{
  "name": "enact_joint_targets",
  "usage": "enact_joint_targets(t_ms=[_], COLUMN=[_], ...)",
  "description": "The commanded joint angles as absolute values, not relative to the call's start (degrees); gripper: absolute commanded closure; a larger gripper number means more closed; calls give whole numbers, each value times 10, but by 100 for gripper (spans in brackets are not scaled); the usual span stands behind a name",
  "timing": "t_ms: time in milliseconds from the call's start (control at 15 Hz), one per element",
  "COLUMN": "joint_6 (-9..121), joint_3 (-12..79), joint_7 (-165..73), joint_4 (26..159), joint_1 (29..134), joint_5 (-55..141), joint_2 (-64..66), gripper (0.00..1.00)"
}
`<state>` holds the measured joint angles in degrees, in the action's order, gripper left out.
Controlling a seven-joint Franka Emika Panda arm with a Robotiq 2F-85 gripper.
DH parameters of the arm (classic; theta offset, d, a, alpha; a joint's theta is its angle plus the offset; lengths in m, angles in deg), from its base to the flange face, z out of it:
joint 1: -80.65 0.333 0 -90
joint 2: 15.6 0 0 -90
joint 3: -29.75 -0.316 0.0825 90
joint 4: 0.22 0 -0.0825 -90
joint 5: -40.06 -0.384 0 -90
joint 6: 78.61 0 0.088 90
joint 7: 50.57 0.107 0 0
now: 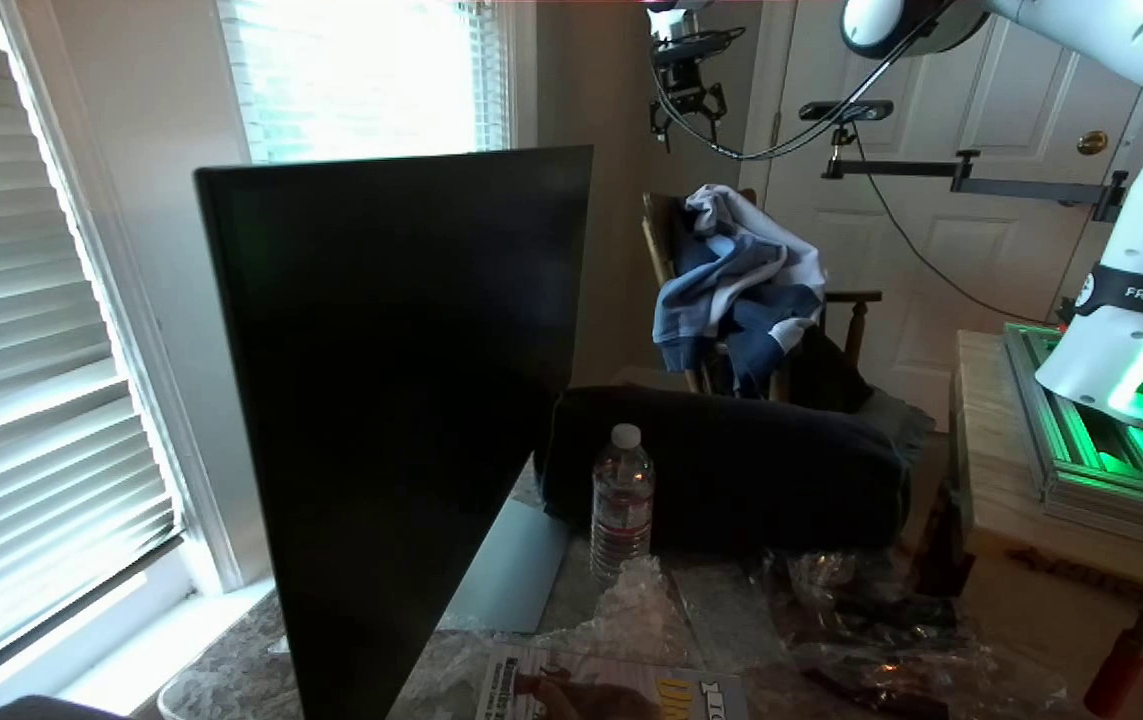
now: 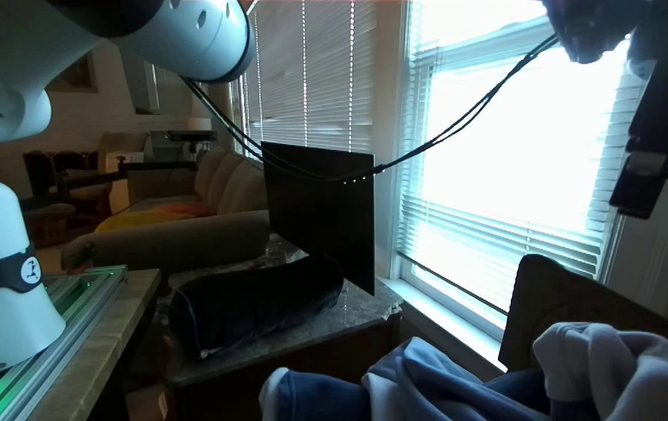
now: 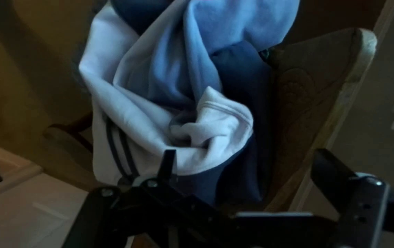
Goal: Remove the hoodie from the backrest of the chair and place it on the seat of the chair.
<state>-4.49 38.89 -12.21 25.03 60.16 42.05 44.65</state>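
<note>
The gripper [image 3: 245, 155], its fingers spread wide and holding nothing, hung above the hoodie [image 1: 746, 270], clear of it. The hoodie was bunched on the chair [image 1: 855, 297], hiding part of the wooden backrest [image 3: 310, 86]; the wrist view showed it beyond the fingers.
</note>
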Motion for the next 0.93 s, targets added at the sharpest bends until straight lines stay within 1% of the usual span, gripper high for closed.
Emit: enact_joint_targets(t_ms=[0,867], joint_6=[-44,-36], joint_3=[424,430], joint_7=[-210,-215], joint_4=[250,256], joint_1=[626,631], joint_5=[476,474], joint_2=[415,406], gripper=[0,0])
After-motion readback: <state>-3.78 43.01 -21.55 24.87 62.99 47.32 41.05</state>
